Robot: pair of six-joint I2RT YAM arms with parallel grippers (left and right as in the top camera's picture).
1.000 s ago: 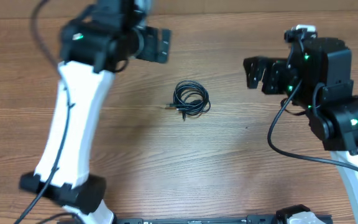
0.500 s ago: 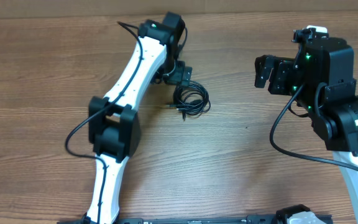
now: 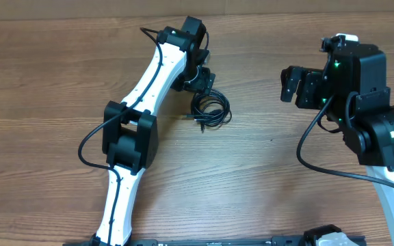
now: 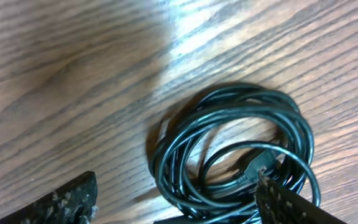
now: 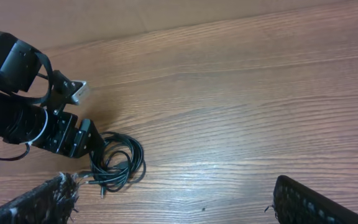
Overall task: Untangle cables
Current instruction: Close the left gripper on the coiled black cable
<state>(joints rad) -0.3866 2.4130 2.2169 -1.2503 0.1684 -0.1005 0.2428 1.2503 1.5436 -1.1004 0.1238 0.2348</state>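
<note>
The cables [image 3: 211, 109] lie as one small black coil on the wooden table, near its middle. My left gripper [image 3: 200, 83] hovers at the coil's far edge, open, its fingers straddling the coil's rim. In the left wrist view the coil [image 4: 235, 155] fills the lower right, a plug end inside its loops, and my left gripper [image 4: 179, 208] is spread wide with nothing pinched. My right gripper [image 3: 291, 83] is open and empty, well to the right of the coil. In the right wrist view the coil [image 5: 118, 165] lies at lower left, and my right gripper [image 5: 179, 208] has wide-spread fingers.
The left arm [image 3: 149, 89] stretches diagonally from the front edge to the coil. The right forearm and gripper with their thick black cord are raised at the right. Bare wooden table [image 3: 265, 178] lies between the arms.
The left arm swung in from the far left and came down to the coil's far edge. The coil has not moved. The right arm has hardly moved.
</note>
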